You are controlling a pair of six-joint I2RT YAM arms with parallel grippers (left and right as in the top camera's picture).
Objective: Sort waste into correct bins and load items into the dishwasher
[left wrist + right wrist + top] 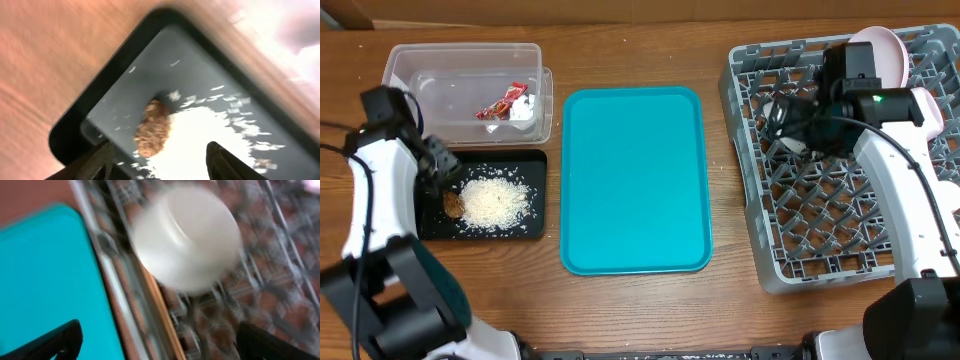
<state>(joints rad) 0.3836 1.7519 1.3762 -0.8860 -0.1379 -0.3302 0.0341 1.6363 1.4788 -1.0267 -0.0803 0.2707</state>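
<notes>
Left tool (160, 156) open above small brown food lump (152, 129) in shallow black rectangular tray (70, 136), right tool (160, 341) open over white round bowl (187, 237) in grey plastic dish rack (820, 235); lift both straight up, clear of pegs.

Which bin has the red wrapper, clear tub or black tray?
The clear tub, far left corner: red wrapper plus a white scrap inside. The black tray beside it holds rice grains and a brown lump.
</notes>
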